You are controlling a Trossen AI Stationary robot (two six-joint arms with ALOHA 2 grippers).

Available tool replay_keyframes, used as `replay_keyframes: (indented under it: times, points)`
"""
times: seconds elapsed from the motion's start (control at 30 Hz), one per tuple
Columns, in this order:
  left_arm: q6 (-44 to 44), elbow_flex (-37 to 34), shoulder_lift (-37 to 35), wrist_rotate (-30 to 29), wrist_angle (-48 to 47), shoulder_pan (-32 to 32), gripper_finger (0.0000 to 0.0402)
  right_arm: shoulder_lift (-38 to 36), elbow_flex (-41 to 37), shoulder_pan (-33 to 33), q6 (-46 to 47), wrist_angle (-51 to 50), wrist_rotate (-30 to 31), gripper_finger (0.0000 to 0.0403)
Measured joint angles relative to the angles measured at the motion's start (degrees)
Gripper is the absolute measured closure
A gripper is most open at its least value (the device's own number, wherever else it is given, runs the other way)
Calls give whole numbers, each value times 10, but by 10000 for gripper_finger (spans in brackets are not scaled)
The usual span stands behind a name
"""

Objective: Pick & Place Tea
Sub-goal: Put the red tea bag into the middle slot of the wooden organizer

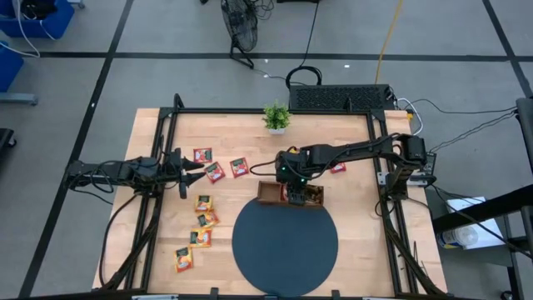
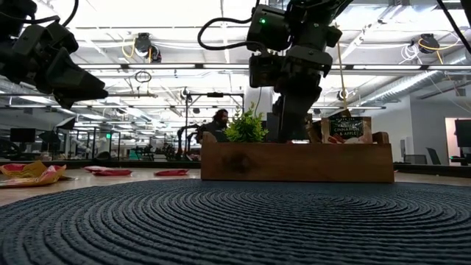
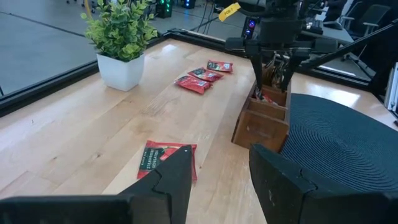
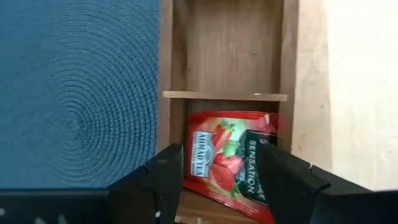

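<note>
My right tool (image 4: 214, 180) hangs over the wooden tray (image 1: 268, 193), fingers parted, not gripping. A red tea sachet (image 4: 231, 163) lies tilted in the tray compartment directly below it. My left tool (image 1: 196, 167) hovers over the counter (image 1: 350, 200) near the loose red sachets (image 1: 216, 172), fingers parted, holding nothing. Yellow-orange sachets (image 1: 202, 219) lie beside the dark round mat (image 1: 285, 247)
</note>
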Motion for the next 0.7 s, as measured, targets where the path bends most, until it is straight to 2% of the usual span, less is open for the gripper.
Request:
replay_keyframes:
  times: [0.17,0.3,0.37,0.57,0.7]
  points:
    - [0,0,0,0,0,0,240,0,0,0,0,0,-19,251]
    - [0,0,0,0,0,0,240,0,0,0,-17,-1,20,273]
    - [0,0,0,0,0,0,240,-1,0,0,-23,0,21,279]
    - [0,0,0,0,0,0,240,-11,0,0,-30,13,28,282]
    - [0,0,0,0,0,0,240,-10,0,0,-44,11,81,274]
